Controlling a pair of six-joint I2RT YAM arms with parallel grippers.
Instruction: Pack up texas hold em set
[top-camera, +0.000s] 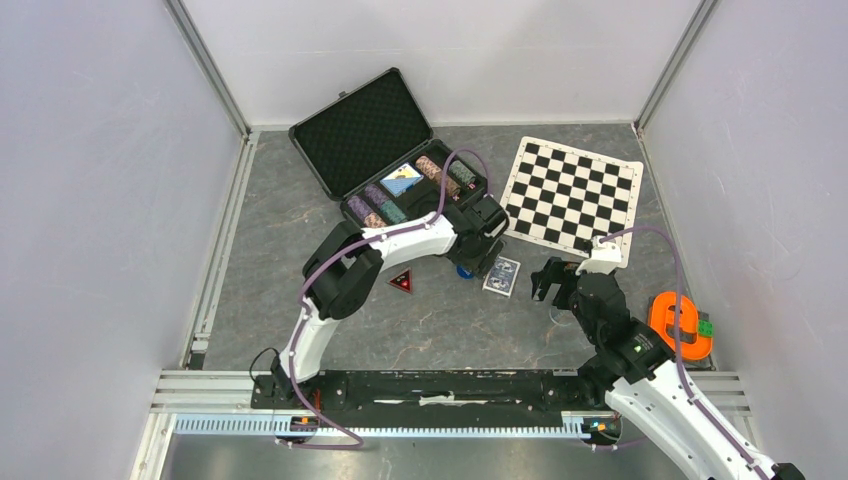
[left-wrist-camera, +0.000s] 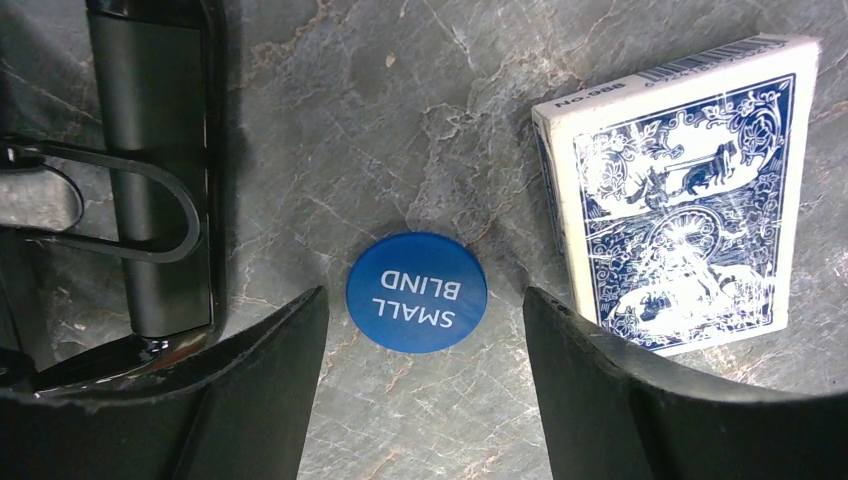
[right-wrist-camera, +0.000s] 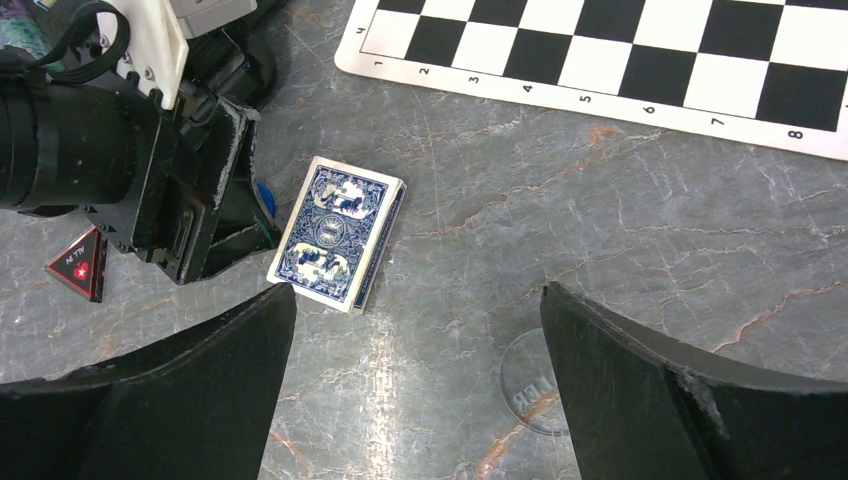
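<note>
Top view: the briefcase (top-camera: 372, 138) lies open at the far left of the desk (top-camera: 430, 330), lid leaning back, foam showing. Chip stacks (top-camera: 376, 207) fill its tray, with a card pack (top-camera: 402, 180) between them. The chess mat (top-camera: 572, 195) lies flat to the right of the case. The orange object (top-camera: 680, 322) sits at the near right edge. The left arm reaches to a spot just in front of the case. From this view I make out only a sliver of blue under it.

Left wrist view settles that. The blue button (left-wrist-camera: 417, 292), printed SMALL BLIND, lies flat on the desk between the fingers of the left hand (left-wrist-camera: 425, 305). The fingers are apart, one on each side of the button, with bare desk showing in both gaps and nothing gripped. The loose card deck (left-wrist-camera: 680, 200) lies just beside the finger on the right of this view; I cannot tell if they touch. The case's front wall and handle (left-wrist-camera: 120, 200) run down the left side.

Right wrist view: the right hand (right-wrist-camera: 415, 310) is spread wide and empty, above bare desk near the loose deck. This view shows a clear disc (right-wrist-camera: 530, 385) with faint lettering, flat on the desk near one finger. A red-and-black triangle (right-wrist-camera: 80, 262) lies on the far side of the left hand, apart from the deck; the top view shows it too.
</note>
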